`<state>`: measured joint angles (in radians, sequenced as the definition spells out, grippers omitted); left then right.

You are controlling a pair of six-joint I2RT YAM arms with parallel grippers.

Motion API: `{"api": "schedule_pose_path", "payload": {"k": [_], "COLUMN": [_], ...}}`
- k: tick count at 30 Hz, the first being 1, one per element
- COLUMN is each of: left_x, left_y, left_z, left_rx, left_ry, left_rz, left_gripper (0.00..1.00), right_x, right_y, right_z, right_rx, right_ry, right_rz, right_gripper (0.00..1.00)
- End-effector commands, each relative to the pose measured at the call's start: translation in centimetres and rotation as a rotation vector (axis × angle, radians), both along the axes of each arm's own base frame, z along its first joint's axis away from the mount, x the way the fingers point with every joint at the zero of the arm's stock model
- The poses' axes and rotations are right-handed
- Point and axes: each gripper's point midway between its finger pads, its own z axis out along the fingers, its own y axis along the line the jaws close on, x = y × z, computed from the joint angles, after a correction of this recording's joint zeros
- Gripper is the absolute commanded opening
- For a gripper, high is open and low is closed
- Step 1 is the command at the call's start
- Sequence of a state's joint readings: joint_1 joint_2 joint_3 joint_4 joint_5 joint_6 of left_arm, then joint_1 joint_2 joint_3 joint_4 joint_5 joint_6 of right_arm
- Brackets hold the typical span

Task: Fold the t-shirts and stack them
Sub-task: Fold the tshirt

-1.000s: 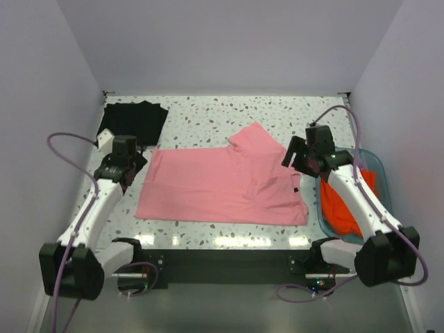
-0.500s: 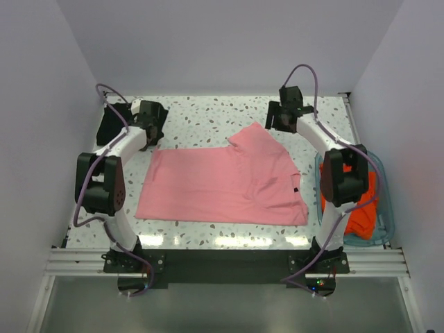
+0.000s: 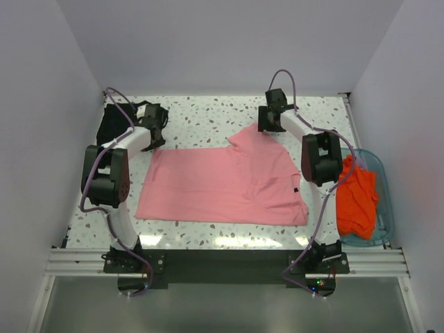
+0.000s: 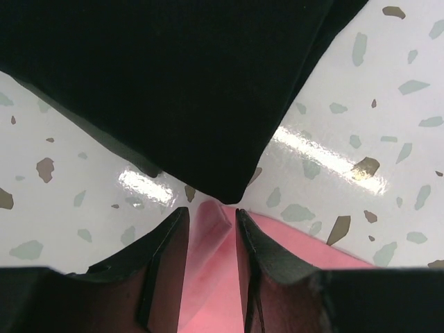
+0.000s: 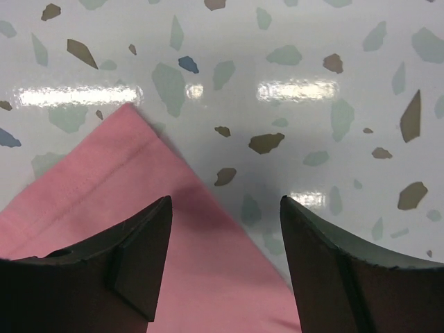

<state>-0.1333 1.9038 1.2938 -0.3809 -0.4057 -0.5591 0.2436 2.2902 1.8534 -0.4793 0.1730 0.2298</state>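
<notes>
The pink t-shirt (image 3: 222, 184) lies spread flat mid-table, one sleeve pointing to the far side. A folded black t-shirt (image 3: 109, 128) lies at the far left. My left gripper (image 3: 153, 139) is at the pink shirt's far left corner. In the left wrist view the gripper (image 4: 211, 211) has its jaws close together around a raised pink corner (image 4: 291, 234), just below the black cloth (image 4: 180, 83). My right gripper (image 3: 266, 125) is open at the far sleeve tip. In the right wrist view the gripper (image 5: 225, 201) straddles the sleeve's edge (image 5: 90, 208).
Orange-red shirts (image 3: 355, 198) lie heaped in a teal tub (image 3: 378, 166) at the right edge. White walls close off the far, left and right sides. Both arms stretch along the pink shirt's sides to the far part of the speckled table (image 3: 208, 118).
Both arms have swung from mid-table out to the far side. The left gripper reached the pink shirt's far left corner. The right gripper moved to the far sleeve tip.
</notes>
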Motion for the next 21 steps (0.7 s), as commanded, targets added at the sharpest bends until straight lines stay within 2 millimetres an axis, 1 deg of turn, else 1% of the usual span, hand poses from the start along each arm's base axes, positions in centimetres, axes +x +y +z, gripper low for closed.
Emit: {"api": "schedule_pose_path", "payload": {"k": [1,2,3,4,5,6,7,8,9,12,13,14,15,17,18,20,21], "left_x": [2.0,2.1,2.1,2.1,2.2,2.2,2.1,2.1,2.1,2.0,2.0,1.9,1.8,1.8,1.7,1.8,1.7], "left_y": [0.1,0.1,0.1,0.2,0.2,0.3,0.4,0.4,0.4,0.4,0.4,0.4,0.5,0.6,0.5,0.4,0.4], "left_z": [1.8,1.8,1.9,1.9,1.9,1.9,1.8,1.9,1.8,1.8,2.0,2.0,2.0,2.1,2.1,2.0,1.9], "left_rx": [0.025,0.026,0.028,0.033,0.035,0.038,0.042,0.044,0.044,0.044,0.044,0.046,0.050,0.051,0.049,0.045,0.043], "left_ry": [-0.062,-0.063,-0.064,-0.064,-0.062,-0.061,-0.057,-0.057,-0.057,-0.054,-0.057,-0.055,-0.053,-0.054,-0.051,-0.052,-0.049], "left_rz": [-0.013,-0.014,-0.014,-0.013,-0.016,-0.015,-0.012,-0.011,-0.011,-0.011,-0.012,-0.011,-0.009,-0.008,-0.010,-0.012,-0.014], "left_gripper": [0.38,0.38,0.38,0.38,0.38,0.38,0.38,0.38,0.38,0.38,0.38,0.38,0.38,0.38,0.38,0.38,0.38], "right_x": [1.5,1.7,1.4,1.4,1.4,1.0,0.8,0.6,0.2,-0.3,-0.5,-0.6,-0.8,-1.0,-1.1,-1.4,-1.4], "right_y": [1.7,2.0,2.5,2.4,2.5,2.7,2.4,2.1,1.9,0.8,0.5,0.0,-0.9,-1.9,-2.7,-3.6,-4.2], "right_z": [0.9,0.8,-0.2,-0.5,-0.6,-1.0,-1.6,-1.8,-2.1,-1.9,-1.7,-1.2,-0.9,0.0,0.3,0.6,1.1], "right_rx": [-0.047,-0.048,-0.060,-0.077,-0.084,-0.093,-0.104,-0.117,-0.114,-0.147,-0.159,-0.169,-0.177,-0.180,-0.184,-0.190,-0.194], "right_ry": [-0.050,-0.055,-0.038,-0.034,-0.029,-0.014,-0.002,0.006,0.023,0.025,0.027,0.025,0.033,0.024,0.024,0.027,0.019], "right_rz": [0.043,0.043,0.050,0.037,0.033,0.033,0.025,0.011,-0.001,-0.037,-0.055,-0.072,-0.102,-0.131,-0.152,-0.171,-0.186], "right_gripper": [0.67,0.66,0.66,0.64,0.62,0.57,0.54,0.49,0.35,0.16,0.12,0.08,0.01,0.00,0.00,0.00,0.00]}}
